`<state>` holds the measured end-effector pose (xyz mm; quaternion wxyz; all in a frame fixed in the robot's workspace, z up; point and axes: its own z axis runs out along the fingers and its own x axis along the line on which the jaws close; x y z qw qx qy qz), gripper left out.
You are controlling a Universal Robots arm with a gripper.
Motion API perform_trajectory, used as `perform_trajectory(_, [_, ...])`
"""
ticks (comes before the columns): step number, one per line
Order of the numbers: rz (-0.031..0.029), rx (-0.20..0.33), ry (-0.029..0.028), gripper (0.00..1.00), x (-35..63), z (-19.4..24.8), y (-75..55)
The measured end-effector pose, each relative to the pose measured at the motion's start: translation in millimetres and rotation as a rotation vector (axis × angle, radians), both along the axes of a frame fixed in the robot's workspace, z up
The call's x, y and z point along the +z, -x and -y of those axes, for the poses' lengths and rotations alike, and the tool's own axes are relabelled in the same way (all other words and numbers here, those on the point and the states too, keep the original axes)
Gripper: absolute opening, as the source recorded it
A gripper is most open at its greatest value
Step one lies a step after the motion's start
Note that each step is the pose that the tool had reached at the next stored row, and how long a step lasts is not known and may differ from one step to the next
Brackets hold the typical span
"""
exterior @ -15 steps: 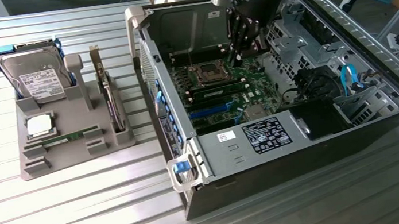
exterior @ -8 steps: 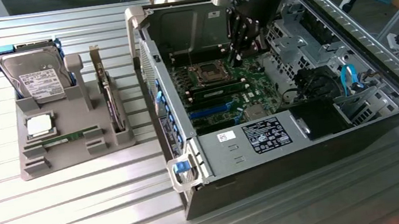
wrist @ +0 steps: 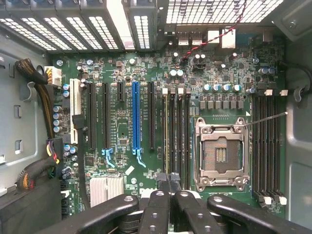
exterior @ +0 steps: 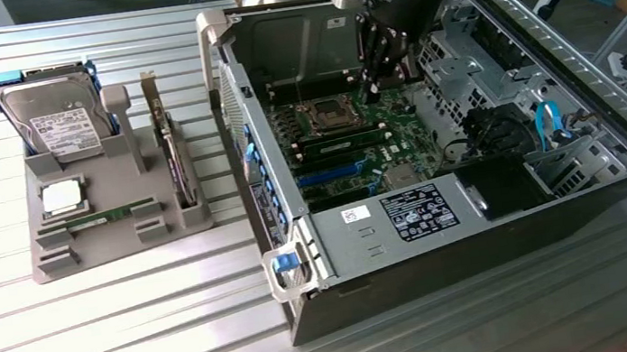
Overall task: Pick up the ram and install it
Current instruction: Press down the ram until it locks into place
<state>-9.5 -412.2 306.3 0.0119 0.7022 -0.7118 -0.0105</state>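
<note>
We see the jaws closed tight with nothing between them, low inside the open computer case (exterior: pixel 425 280), in the upper middle of the exterior view. Their tips meet just over one end of the ram (exterior: pixel 346 143), which is seated in a motherboard slot beside the processor socket (wrist: pixel 220 153). At the exterior view's left, a second green stick (exterior: pixel 107 217) lies in the grey holder (exterior: pixel 116 243) on the desk (exterior: pixel 127 328).

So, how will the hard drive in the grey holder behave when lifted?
The hard drive has a metal case, so probably stiff and heavy for its size. It stands propped in the grey holder, so a push might tip it.
</note>
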Motion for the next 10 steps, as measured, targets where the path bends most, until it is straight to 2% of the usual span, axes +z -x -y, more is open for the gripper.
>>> perform_trajectory(10, [0.0, 0.0, 0.0, 0.11, 0.0, 0.0, 0.0])
